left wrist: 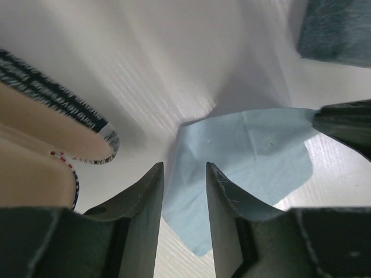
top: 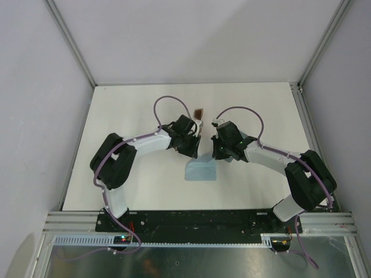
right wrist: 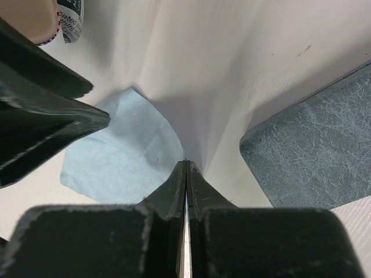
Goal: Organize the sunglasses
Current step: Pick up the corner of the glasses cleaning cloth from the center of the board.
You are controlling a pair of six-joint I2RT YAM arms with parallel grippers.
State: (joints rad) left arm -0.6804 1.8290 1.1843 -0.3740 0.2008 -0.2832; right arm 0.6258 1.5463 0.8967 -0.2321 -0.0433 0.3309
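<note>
The white table (top: 145, 185) carries both arms, which bend in from its near edge and meet around the middle. The left arm (top: 116, 159) comes from the left and the right arm (top: 307, 176) from the right.

A grey-blue case (right wrist: 313, 150) lies near the right gripper (right wrist: 185, 165), on its outer side. A light blue cloth (top: 201, 172) lies between the two grippers, a little towards the near edge.

The left gripper (left wrist: 184, 168) has its fingers (left wrist: 145, 214) spread with a clear gap, and the cloth shows beyond them; nothing is clamped. The right gripper's fingers are pressed tight together, tips at the cloth's edge. Whether they nip the cloth I cannot tell.

The sunglasses, tan with a dark patterned rim (left wrist: 52, 133), sit beside the left gripper. They lie just beyond the grippers, towards the far edge.

The sunglasses show only in part in the wrist views.
</note>
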